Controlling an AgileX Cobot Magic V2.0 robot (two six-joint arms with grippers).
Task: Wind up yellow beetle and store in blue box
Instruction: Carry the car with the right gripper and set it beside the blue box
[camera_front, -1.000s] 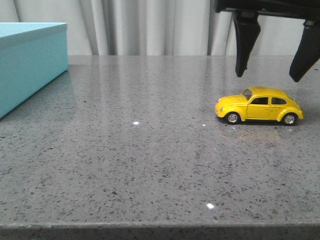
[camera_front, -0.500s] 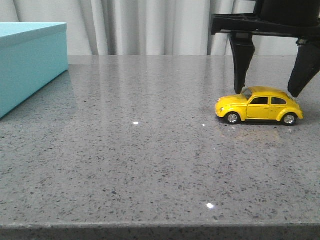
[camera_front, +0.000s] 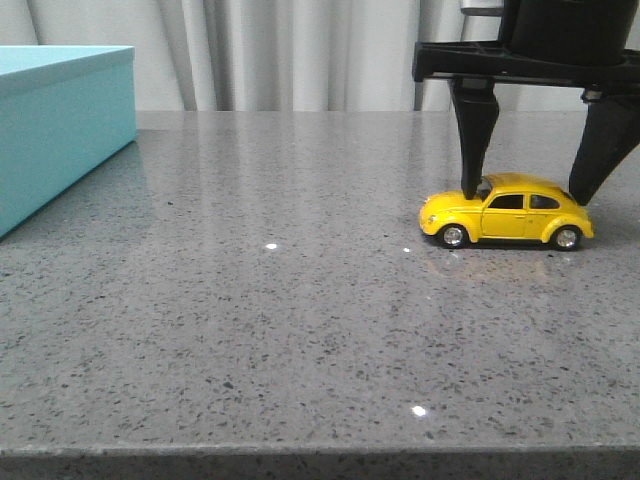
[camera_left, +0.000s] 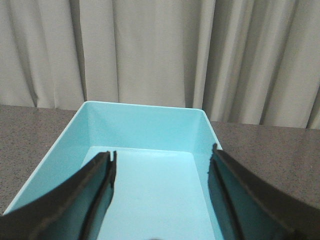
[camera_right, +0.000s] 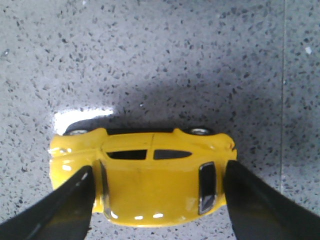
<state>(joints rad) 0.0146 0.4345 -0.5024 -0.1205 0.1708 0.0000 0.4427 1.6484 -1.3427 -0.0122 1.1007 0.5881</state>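
Note:
The yellow beetle (camera_front: 506, 212) stands on its wheels on the grey speckled table at the right, nose pointing left. My right gripper (camera_front: 525, 195) reaches down over it, open. One finger sits at the bonnet and windscreen, the other at the rear. In the right wrist view the beetle (camera_right: 150, 175) fills the gap between the fingers of the right gripper (camera_right: 157, 172), which lie close against both its ends. The blue box (camera_front: 60, 120) is at the far left. My left gripper (camera_left: 162, 155) hovers open above the blue box (camera_left: 145, 125), whose inside is bare.
Pale curtains (camera_front: 300, 50) hang behind the table. The table's front edge (camera_front: 320, 452) runs along the bottom of the front view. A wide stretch of grey stone top (camera_front: 280, 280) lies between the box and the beetle.
My right gripper came down from above the beetle until its fingers straddled the car. Gripper and beetle then shifted slightly to the left. The box stayed put.

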